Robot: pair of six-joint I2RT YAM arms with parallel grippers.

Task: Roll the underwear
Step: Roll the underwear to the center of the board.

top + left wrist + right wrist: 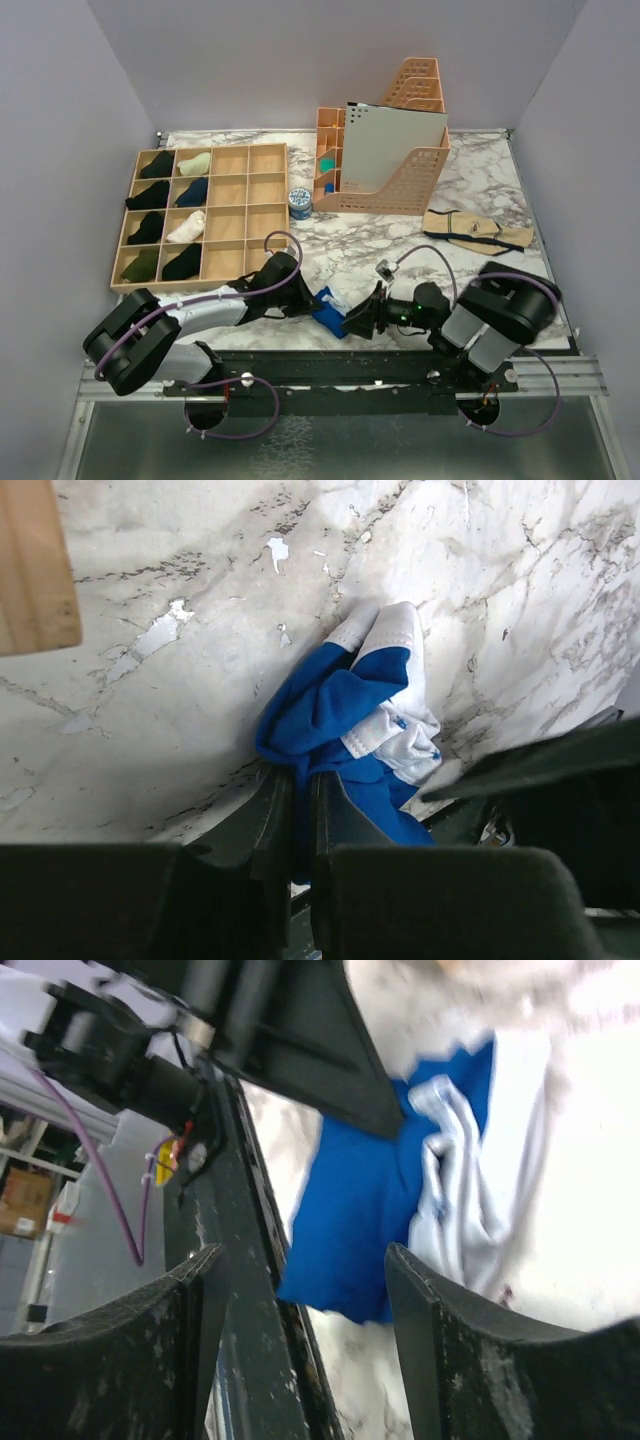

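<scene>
The blue and white underwear (329, 310) lies bunched near the table's front edge, between the two grippers. In the left wrist view it (350, 715) is a crumpled heap, and my left gripper (300, 795) is shut on a blue fold of it. My left gripper (305, 300) sits just left of the cloth in the top view. My right gripper (358, 322) is just right of it, open. In the right wrist view the underwear (400, 1200) lies ahead of the open right gripper (305, 1265), apart from the fingers.
A wooden compartment box (205, 215) with rolled items stands at back left. A peach file organiser (385, 160) stands at the back, a small blue tin (299, 203) beside it. A beige garment (475, 232) lies at right. The table's front rail (245, 1290) runs under the right gripper.
</scene>
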